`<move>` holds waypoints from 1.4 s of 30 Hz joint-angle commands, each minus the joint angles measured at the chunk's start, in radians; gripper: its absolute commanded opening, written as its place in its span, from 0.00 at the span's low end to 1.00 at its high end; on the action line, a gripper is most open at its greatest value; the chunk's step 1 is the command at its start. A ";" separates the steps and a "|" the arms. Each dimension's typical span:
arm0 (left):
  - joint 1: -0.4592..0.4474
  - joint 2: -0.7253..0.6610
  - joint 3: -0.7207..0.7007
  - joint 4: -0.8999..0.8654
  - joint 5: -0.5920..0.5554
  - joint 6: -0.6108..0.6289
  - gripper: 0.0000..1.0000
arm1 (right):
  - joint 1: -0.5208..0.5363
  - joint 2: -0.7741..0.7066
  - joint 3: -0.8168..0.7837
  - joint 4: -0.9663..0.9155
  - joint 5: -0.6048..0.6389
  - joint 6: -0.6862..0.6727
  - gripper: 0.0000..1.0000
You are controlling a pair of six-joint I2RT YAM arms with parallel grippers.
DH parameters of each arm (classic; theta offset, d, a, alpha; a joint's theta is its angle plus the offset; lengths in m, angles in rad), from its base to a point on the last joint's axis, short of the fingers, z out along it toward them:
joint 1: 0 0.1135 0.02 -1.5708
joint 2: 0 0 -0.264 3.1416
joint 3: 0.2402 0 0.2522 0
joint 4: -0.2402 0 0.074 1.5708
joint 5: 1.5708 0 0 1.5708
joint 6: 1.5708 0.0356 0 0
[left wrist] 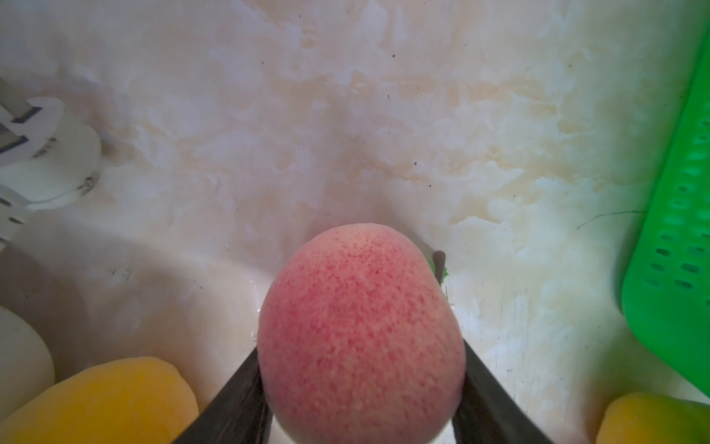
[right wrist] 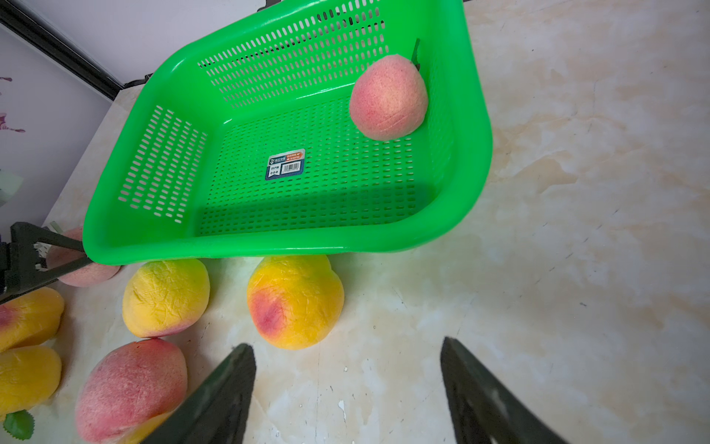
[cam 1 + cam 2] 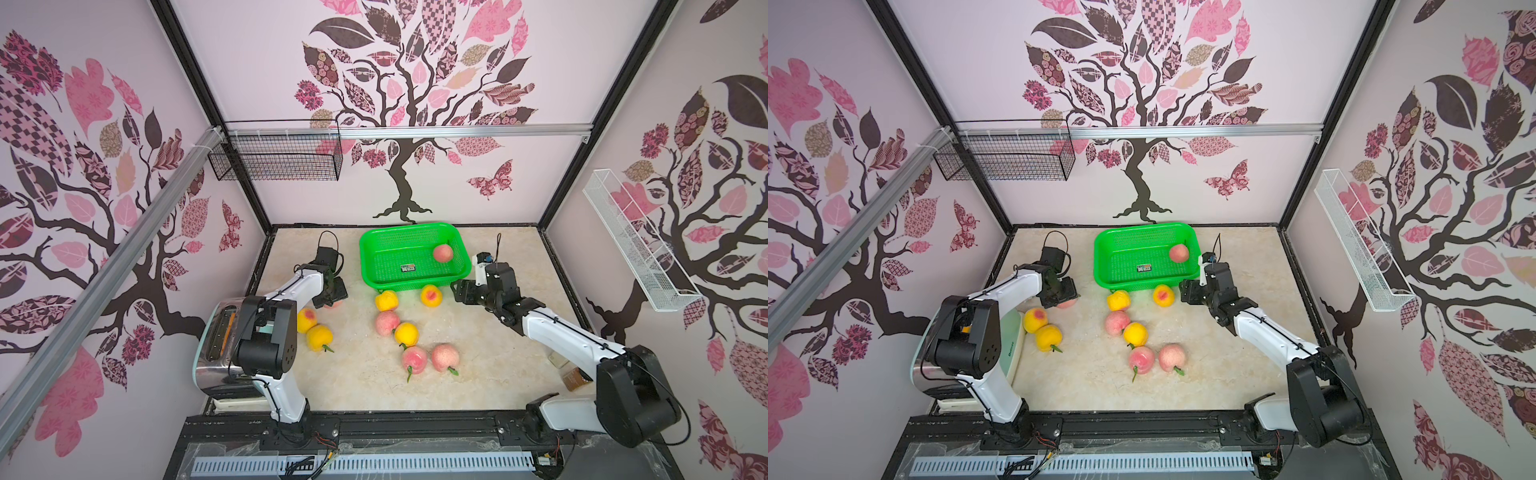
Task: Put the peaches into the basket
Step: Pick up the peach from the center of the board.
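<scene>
Peach [image 1: 361,338], half-hidden from above, gripped by left fingers [image 1: 238,399]; right fingers [image 2: 219,392] parted, empty.

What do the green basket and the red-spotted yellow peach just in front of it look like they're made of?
Green basket: glossy moulded plastic, judging by its sheen and regular punched slots. Yellow peach: likely soft foam with a matte painted skin; fine creases wrinkle its surface.

The left arm [image 3: 291,289] reaches forward, wrist bent down, and the left gripper [image 1: 361,346] has both fingers [image 1: 242,396] clamped on a pink peach [image 1: 357,307]. The right arm [image 3: 569,336] stretches forward, wrist turned inward; the right gripper [image 2: 347,346] is empty, fingers spread.
</scene>
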 commanded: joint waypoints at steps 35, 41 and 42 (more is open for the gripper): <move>-0.028 -0.218 0.192 -0.113 0.107 0.020 0.59 | 0.006 0.003 0.000 0.002 0.029 -0.003 0.78; -0.053 -0.205 0.276 -0.110 0.124 0.012 0.59 | 0.008 -0.019 -0.027 0.042 0.025 0.007 0.78; -0.053 -0.198 0.289 -0.106 0.133 0.007 0.59 | 0.006 -0.021 -0.032 0.048 0.028 0.008 0.78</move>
